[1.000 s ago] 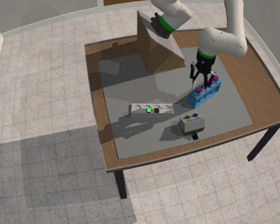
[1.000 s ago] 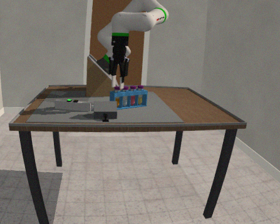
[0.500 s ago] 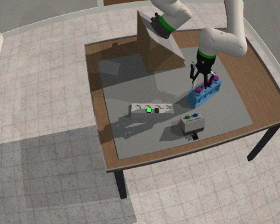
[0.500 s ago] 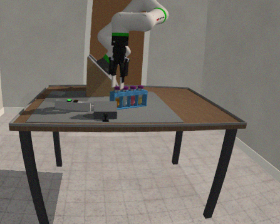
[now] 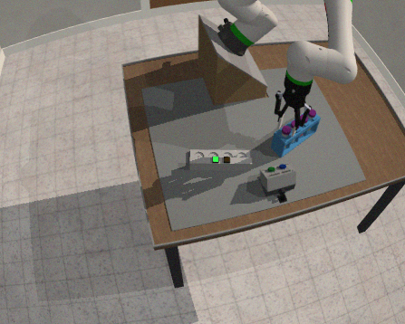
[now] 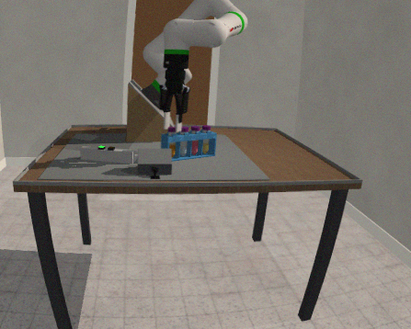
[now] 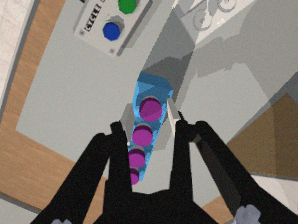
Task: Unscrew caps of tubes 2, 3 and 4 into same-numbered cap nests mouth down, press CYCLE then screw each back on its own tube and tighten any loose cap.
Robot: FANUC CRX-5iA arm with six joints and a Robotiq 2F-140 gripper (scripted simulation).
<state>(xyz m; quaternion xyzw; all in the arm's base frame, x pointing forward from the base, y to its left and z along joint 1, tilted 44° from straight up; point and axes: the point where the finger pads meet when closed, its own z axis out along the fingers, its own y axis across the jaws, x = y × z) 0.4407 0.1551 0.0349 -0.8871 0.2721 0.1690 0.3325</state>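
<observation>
The blue decapping station (image 5: 289,144) (image 6: 189,156) (image 7: 152,84) stands on the grey mat with four purple caps on its tubes. The end cap (image 5: 286,130) (image 6: 171,130) (image 7: 150,109) nearest the key desk has my gripper (image 5: 291,121) (image 6: 173,126) (image 7: 150,108) just above it. The fingers stand apart on either side of it and hold nothing. The other caps (image 7: 142,135) (image 7: 136,158) sit further back under the fingers. The cap tray (image 5: 199,154) (image 7: 239,14) has empty nests, and its green lamp (image 5: 215,158) (image 6: 100,147) is lit. The blue CYCLE key (image 5: 283,166) (image 7: 111,31) and the green READY key (image 5: 271,169) (image 7: 127,5) are on the sloping desk (image 5: 278,180) (image 6: 154,158).
The arm's brown wedge mount (image 5: 226,77) rises at the back of the table. A small black part (image 5: 282,197) sits in front of the key desk. The table's brown rim (image 5: 371,113) borders the mat.
</observation>
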